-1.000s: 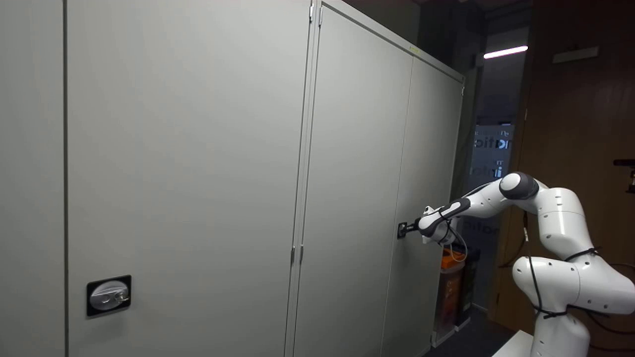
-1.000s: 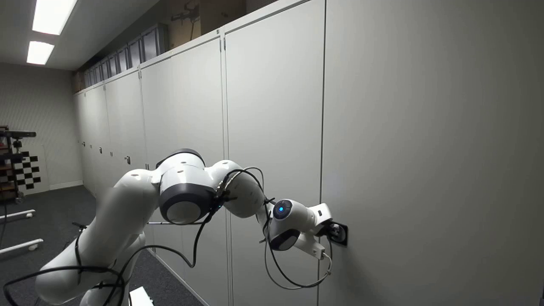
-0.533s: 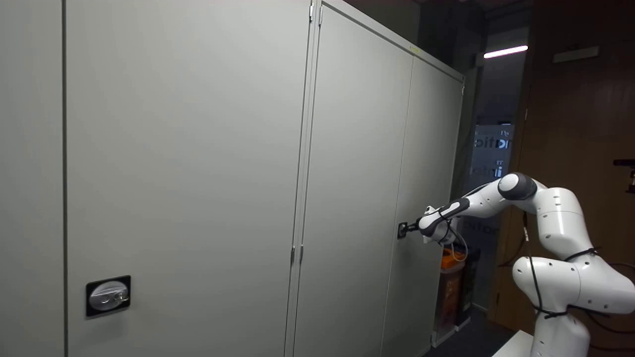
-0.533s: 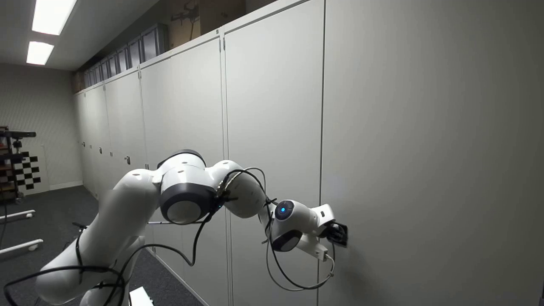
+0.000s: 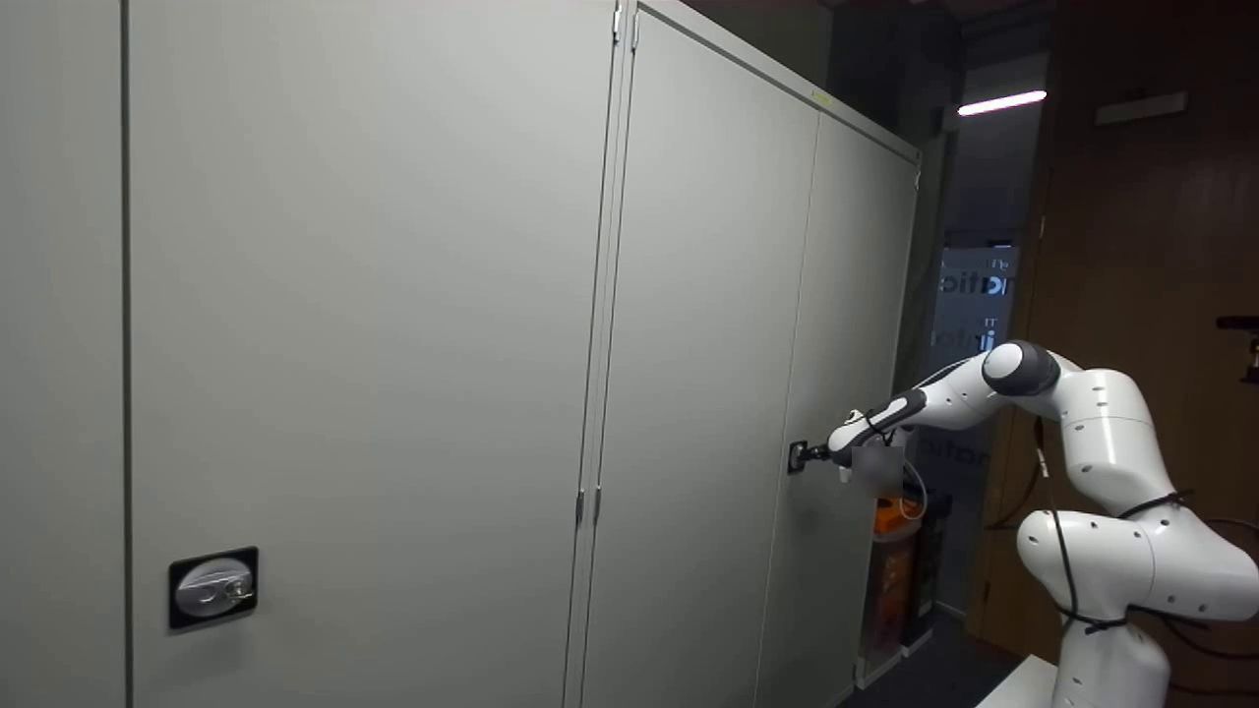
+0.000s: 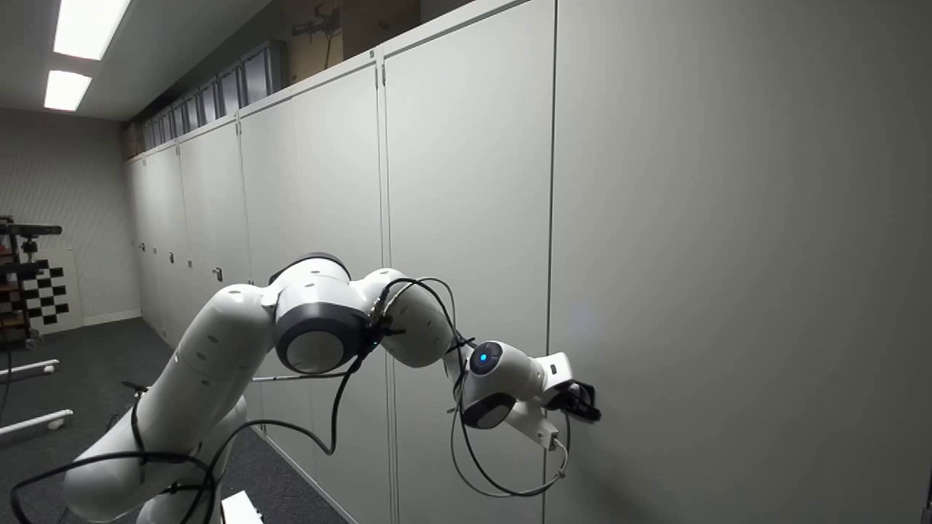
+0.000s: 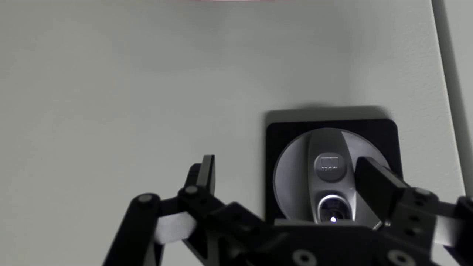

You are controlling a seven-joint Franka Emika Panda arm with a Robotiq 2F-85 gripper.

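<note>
A round silver latch [image 7: 330, 140] sits in a black square plate [image 7: 275, 147] on a grey cabinet door [image 7: 147, 92]. Its raised grip stands upright, with a keyhole-like ring at the lower end. My gripper [image 7: 285, 158] is open in front of it, jaws spread wide. The right finger [image 7: 377, 184] overlaps the right edge of the raised grip; whether it touches I cannot tell. Off to the left, the other finger [image 7: 207, 173] stands over bare door. The lower part of the latch is hidden behind the gripper body. Both exterior views show the gripper [image 6: 580, 402] close to the door.
Another latch [image 5: 214, 588], with a key in it, is on the cabinet nearer that camera. Bins with an orange lid [image 5: 895, 513] stand beyond the cabinet's end. A loose cable [image 6: 510, 491] hangs below the wrist. The door seam [image 7: 452, 96] runs right of the latch.
The gripper's jaws have spread apart, and a dark finger now reaches farther right across the latch in an exterior view. The arm has shifted only slightly.
</note>
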